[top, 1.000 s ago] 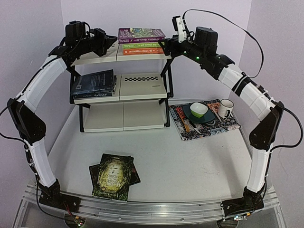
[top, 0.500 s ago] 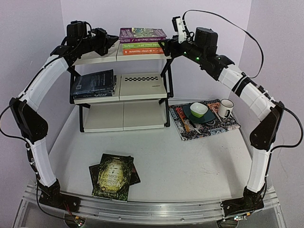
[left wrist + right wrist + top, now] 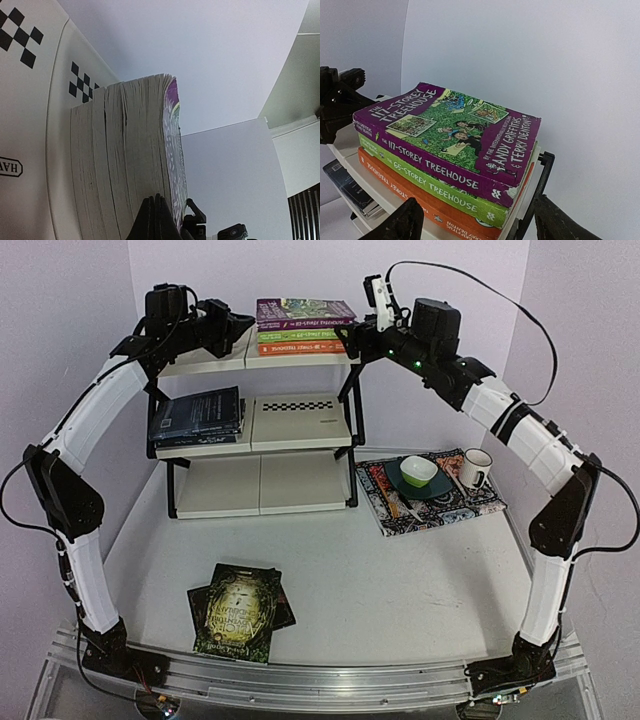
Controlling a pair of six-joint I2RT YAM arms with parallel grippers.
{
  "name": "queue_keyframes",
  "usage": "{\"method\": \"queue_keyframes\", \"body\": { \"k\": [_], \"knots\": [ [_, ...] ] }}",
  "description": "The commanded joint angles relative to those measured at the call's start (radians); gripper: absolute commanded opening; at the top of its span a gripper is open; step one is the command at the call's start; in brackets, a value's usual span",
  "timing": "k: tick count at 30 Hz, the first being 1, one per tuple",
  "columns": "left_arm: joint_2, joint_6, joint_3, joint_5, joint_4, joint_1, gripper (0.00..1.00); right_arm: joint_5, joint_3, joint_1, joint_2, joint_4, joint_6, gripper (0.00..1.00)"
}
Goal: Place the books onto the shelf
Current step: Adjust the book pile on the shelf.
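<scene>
Found three books stacked flat on the right half of the shelf's [image 3: 300, 420] top tier: purple book [image 3: 455, 130] over green book [image 3: 430, 187] over orange book [image 3: 420, 206]. Logged a further dark blue pile [image 3: 198, 415] on the left side of the middle tier. Counted two dark green-gold books [image 3: 240, 610] lying overlapped on the table [image 3: 400, 580] near its front edge, well apart from the shelf.

Saw left tool [image 3: 154, 215] pressed together, tips at the page-edge side of the stack and apparently touching it. Saw right tool [image 3: 355, 338] spread wide at the stack's right end, stack ahead between its fingers, gripping nothing.

Judged the step in hand as squaring up the top-tier stack between the two tools, with most of the placing done. Judged the next move: back both tools off the top tier without dragging the purple book, then bring one arm down to the front pair. Expected a thin cover lying flat on the table to need lifting at one edge before any pinch. Could not tell whether the pair would come up together.
</scene>
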Motion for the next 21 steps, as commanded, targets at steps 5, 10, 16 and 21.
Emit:
{"method": "queue_keyframes", "body": {
  "k": [5,10,16,21],
  "knots": [
    [-0.164,0.149,-0.09,-0.113,0.023,0.011,0.0,0.001,-0.065,0.006,-0.14,0.079,-0.004,0.79],
    [-0.308,0.271,-0.22,-0.115,0.001,0.012,0.09,-0.01,-0.172,0.006,-0.244,0.022,0.064,0.82],
    [-0.548,0.389,-0.491,-0.108,-0.084,0.012,0.55,-0.081,-0.343,0.006,-0.376,-0.14,0.267,0.8],
    [-0.794,0.451,-0.749,-0.179,-0.224,0.012,0.86,-0.148,-0.607,0.007,-0.499,-0.162,0.4,0.79]
  ]
}}
